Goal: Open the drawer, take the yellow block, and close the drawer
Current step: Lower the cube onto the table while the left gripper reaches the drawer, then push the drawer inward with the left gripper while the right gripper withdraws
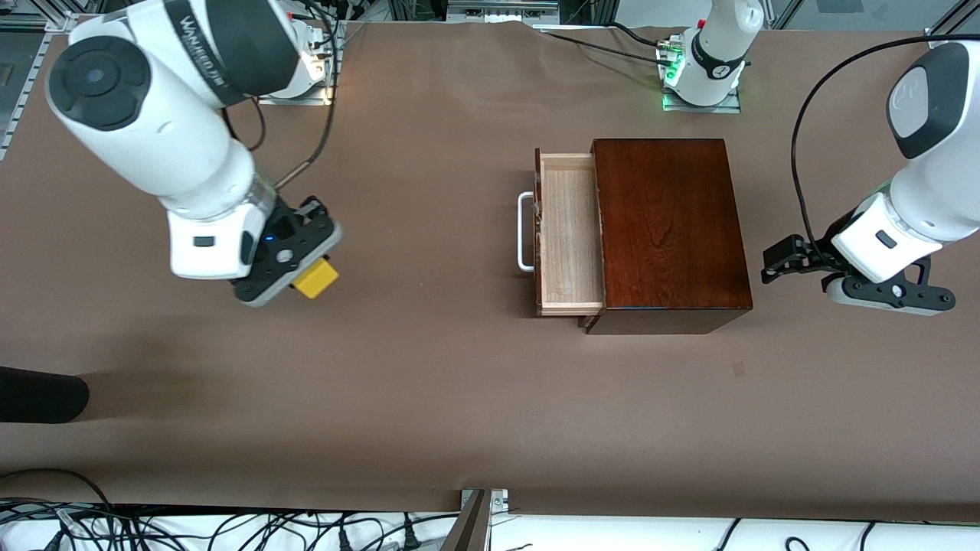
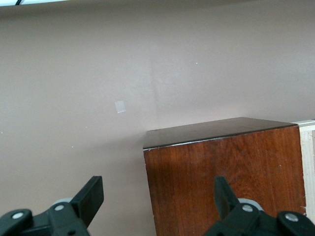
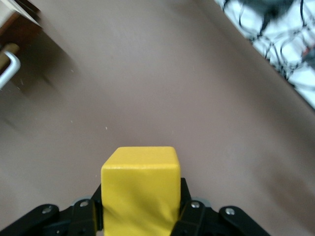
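The dark mahogany box (image 1: 670,229) stands mid-table, and its pale-wood drawer (image 1: 568,233) is pulled out toward the right arm's end, white bar handle (image 1: 524,232) leading. The drawer tray looks bare inside. My right gripper (image 1: 306,279) is shut on the yellow block (image 1: 315,278), held over bare table toward the right arm's end. In the right wrist view the yellow block (image 3: 140,189) fills the space between the fingers, with the handle (image 3: 9,69) at the edge. My left gripper (image 1: 773,264) is open beside the box's closed end; the box (image 2: 224,179) shows close ahead of its fingers (image 2: 91,196).
Brown matting (image 1: 429,383) covers the table. A dark object (image 1: 38,394) lies at the table's edge on the right arm's end, nearer the front camera. Cables (image 1: 191,528) trail along the front edge. A small pale mark (image 2: 120,106) sits on the mat.
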`<state>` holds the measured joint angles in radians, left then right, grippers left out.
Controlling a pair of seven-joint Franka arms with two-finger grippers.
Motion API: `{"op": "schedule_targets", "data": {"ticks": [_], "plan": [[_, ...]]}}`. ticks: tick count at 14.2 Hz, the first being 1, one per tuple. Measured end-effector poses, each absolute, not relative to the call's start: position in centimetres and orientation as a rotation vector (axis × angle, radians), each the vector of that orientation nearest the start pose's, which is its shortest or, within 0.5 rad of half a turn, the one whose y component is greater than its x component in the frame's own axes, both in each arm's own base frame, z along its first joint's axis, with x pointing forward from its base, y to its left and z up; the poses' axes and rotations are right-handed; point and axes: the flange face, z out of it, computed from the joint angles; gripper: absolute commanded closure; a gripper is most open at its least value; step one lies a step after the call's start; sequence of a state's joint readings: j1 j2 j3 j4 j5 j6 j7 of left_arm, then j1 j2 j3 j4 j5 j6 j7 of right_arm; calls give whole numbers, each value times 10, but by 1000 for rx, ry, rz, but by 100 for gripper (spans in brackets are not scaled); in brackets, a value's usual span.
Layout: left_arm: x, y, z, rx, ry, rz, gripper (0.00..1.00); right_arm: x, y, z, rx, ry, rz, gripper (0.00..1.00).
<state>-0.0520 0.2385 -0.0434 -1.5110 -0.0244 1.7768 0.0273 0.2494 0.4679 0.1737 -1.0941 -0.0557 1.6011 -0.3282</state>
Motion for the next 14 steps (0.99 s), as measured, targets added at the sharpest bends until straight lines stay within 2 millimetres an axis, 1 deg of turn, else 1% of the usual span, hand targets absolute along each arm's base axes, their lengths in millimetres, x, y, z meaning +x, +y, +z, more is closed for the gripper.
{"op": "schedule_targets", "data": {"ticks": [1,2,3,4,5,6,7,8,10,11,12,14], "plan": [[633,-66,529,-3172,200,-26,0,645,227,548,-2918,-1036,-34,100],[631,-73,531,-3174,223,-9,0,646,198,526,-2932,-954,12,100],[628,-83,536,-3179,249,0,0,646,169,501,-2950,-876,60,100],[625,-92,542,-3192,271,12,0,646,147,474,-2965,-818,100,100],[622,-102,546,-3211,293,34,0,645,131,446,-2982,-763,120,100],[616,-114,548,-3229,325,76,0,641,120,416,-3002,-703,127,100],[610,-131,547,-3249,370,121,0,635,113,386,-3022,-642,122,100],[603,-154,547,-3274,430,154,0,628,106,357,-3038,-594,109,100],[588,-210,539,-3325,580,233,0,609,92,308,-3059,-543,68,100],[580,-239,528,-3357,653,301,0,598,86,288,-3068,-517,49,100],[573,-265,514,-3384,717,383,0,587,80,268,-3080,-476,32,100],[561,-311,478,-3401,832,551,0,564,69,236,-3100,-383,18,100]]}}
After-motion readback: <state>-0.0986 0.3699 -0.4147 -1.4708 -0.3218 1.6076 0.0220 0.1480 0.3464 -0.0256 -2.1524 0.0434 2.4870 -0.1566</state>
